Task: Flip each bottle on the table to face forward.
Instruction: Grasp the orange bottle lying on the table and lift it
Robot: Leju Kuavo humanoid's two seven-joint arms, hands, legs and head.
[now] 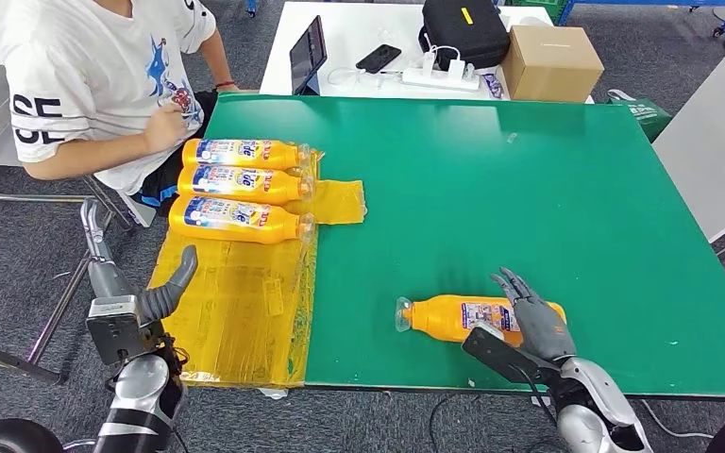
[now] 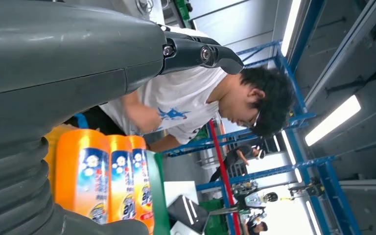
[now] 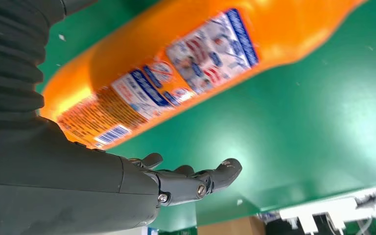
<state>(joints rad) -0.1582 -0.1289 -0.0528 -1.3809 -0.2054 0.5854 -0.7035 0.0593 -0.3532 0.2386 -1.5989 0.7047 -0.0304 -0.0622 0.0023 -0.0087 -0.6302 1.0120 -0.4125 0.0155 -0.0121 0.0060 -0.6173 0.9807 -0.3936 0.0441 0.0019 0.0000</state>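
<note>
Bottle [image 1: 477,316] just under the spread, empty right hand [image 1: 533,316] could roll away if nudged off-centre; left hand [image 1: 165,297] holds nothing

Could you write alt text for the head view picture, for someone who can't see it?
A robot's right hand hovers open over an orange bottle lying on a green table. Three more orange bottles lie side by side on yellow plastic sheet beside a seated person.

Past your left robot hand [image 2: 196,51], its dark fingers stretched out and holding nothing, you see three orange bottles [image 2: 110,178] lying side by side near a person in a white shirt [image 2: 186,100].
</note>
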